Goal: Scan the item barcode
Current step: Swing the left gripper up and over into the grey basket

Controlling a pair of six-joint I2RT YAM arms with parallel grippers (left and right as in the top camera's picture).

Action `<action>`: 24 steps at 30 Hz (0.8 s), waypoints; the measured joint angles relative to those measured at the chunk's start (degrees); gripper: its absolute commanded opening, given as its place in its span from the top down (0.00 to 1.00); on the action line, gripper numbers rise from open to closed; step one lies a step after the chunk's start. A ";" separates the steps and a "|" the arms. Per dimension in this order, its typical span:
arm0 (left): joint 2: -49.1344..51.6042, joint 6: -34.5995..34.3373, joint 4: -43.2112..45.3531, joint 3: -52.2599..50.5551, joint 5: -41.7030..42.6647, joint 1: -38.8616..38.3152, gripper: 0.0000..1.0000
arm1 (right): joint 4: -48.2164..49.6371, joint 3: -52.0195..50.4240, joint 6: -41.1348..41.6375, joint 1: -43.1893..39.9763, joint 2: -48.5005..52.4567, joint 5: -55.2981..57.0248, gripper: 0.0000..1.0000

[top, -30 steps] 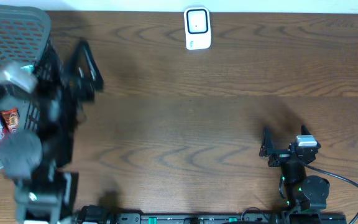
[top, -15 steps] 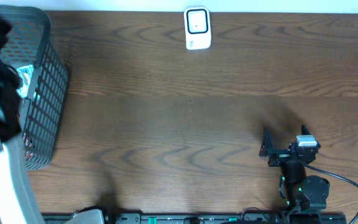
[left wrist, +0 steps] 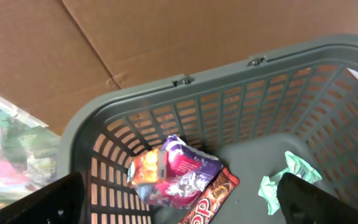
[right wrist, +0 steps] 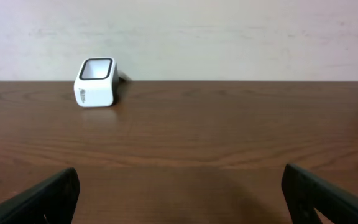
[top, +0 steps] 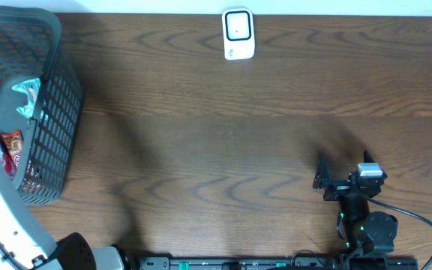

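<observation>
A grey slotted basket (left wrist: 92, 134) holds the items: a purple and orange snack bag (left wrist: 185, 171), a red-brown bar with white lettering (left wrist: 211, 198) and a mint green wrapper (left wrist: 294, 177). My left gripper (left wrist: 179, 205) hangs open above the basket, its dark fingers (left wrist: 55, 202) at the bottom corners, touching nothing. The white barcode scanner (top: 238, 34) stands at the table's far edge, also in the right wrist view (right wrist: 95, 82). My right gripper (top: 322, 174) rests open and empty low at the front right, facing the scanner.
The basket (top: 55, 112) stands at the table's left end, partly covered by my left arm's white link (top: 2, 217). Brown cardboard (left wrist: 166, 43) lies beyond the basket. A pale wall (right wrist: 229, 37) rises behind the scanner.
My left arm has swung left off the table and over the basket, so its blurred dark links no longer cover the basket's right side. The right arm has not moved.
</observation>
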 measured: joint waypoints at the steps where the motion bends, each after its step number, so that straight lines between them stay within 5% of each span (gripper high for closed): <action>1: -0.02 0.00 -0.11 0.00 0.00 0.00 0.02 | 0.00 0.00 0.00 0.00 0.00 0.00 0.01; 12: 1.11 0.00 -2.58 -1.90 0.70 1.38 0.02 | 0.00 0.00 0.00 0.00 0.00 0.00 0.01; 24: 14.99 -3.89 -9.81 -4.59 1.40 8.74 0.02 | 0.00 0.00 -0.02 0.00 0.00 0.00 0.01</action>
